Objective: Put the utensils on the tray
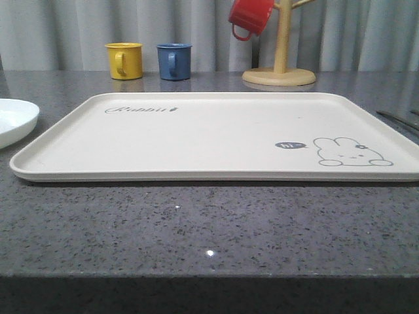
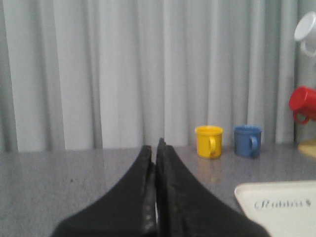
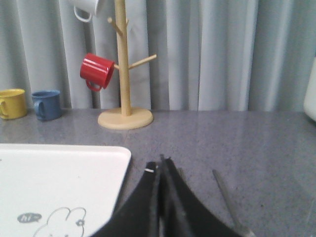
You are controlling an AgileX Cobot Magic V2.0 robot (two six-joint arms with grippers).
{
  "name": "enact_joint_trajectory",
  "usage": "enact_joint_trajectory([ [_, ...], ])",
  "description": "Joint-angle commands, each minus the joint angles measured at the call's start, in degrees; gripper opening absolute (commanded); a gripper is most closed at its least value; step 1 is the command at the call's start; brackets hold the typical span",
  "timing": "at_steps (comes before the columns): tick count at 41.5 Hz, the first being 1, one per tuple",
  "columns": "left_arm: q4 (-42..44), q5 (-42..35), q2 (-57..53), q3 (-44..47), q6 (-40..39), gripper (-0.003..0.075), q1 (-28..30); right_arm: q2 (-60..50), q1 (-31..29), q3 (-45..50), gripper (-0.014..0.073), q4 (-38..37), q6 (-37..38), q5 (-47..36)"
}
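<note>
The cream tray [image 1: 216, 171] with the rabbit drawing lies flat in the middle of the grey table, with nothing on it. Slim silver utensils [image 1: 398, 120] lie on the table just past the tray's right edge. In the right wrist view one utensil handle [image 3: 223, 195] rests on the table beside my right gripper [image 3: 159, 165], which is shut with nothing between its fingers. The tray's corner [image 3: 116, 153] sits on the other side of that gripper. My left gripper [image 2: 154, 148] is shut and empty above the table, off the tray's corner [image 2: 247, 193].
A round white plate [image 1: 14, 121] sits left of the tray. A yellow mug [image 1: 124, 60] and a blue mug [image 1: 174, 61] stand behind it. A wooden mug tree [image 1: 280, 65] at the back right carries a red mug [image 1: 250, 16].
</note>
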Motion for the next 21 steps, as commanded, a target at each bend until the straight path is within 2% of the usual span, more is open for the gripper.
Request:
enact_joint_trajectory([
  [1,-0.38,4.2,3.23,-10.43,-0.52,-0.002,-0.34,3.32,-0.28,-7.96,-0.0067,-0.11,-0.41,1.13],
  [10,-0.29,18.95,14.72,-25.03,-0.52,-0.002,-0.34,14.38,-0.28,-21.49,-0.0067,-0.7,-0.41,10.68],
  [21,-0.29,22.56,23.47,-26.16,-0.52,-0.002,-0.34,25.23,-0.28,-23.76,-0.0067,-0.7,-0.41,15.92],
])
